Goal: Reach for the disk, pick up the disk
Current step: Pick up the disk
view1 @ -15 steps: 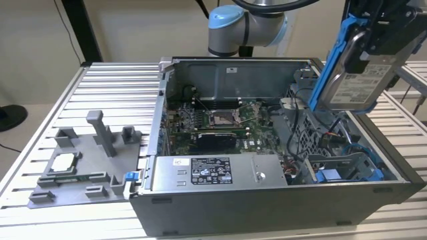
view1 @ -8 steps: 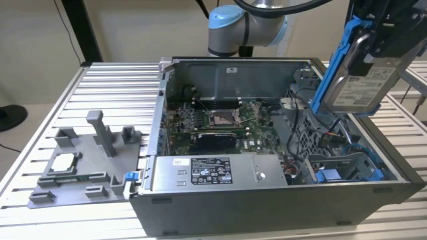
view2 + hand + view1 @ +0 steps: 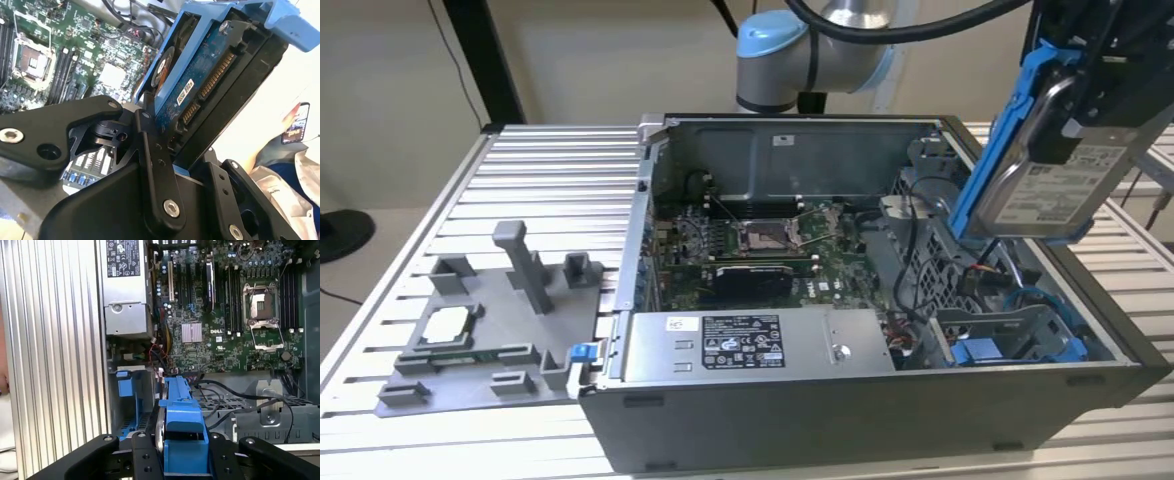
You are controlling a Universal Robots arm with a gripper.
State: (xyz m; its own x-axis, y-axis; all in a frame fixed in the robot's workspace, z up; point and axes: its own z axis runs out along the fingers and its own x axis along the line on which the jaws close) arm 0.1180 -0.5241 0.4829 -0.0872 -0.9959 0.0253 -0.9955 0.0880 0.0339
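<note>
The gripper [image 3: 182, 450] holds the disk [image 3: 181, 420]: in the first wrist view the black jaws stand on either side of the blue plastic bracket [image 3: 184, 407] and pinch it between them. In the second wrist view the same grasp appears from the underside, where the disk's blue circuit board [image 3: 200, 85] and its row of connector contacts face the camera, with the bracket running up both edges. The pick-up step therefore appears accomplished; the reach is done, and the disk hangs clear of the chassis.

In the exterior view the disk [image 3: 1047, 180] hangs tilted, well above the open computer case [image 3: 854, 420], at the exterior view's right, its white label turned outward. Any further move would, by judgement, call for a firm pinch on the bracket and a path clear of the loose cables [image 3: 927, 270] and the drive cage [image 3: 1001, 335] below.

Beyond the grasp, the first wrist view shows the motherboard [image 3: 235, 315] with its open processor socket and the silver power supply [image 3: 125, 285], seen from directly above. The exterior view shows the ribbed bench [image 3: 534, 200] carrying the case, a grey fixture [image 3: 480, 330] beside it at the exterior view's left, and the arm's blue-capped joint [image 3: 781, 50] behind.
</note>
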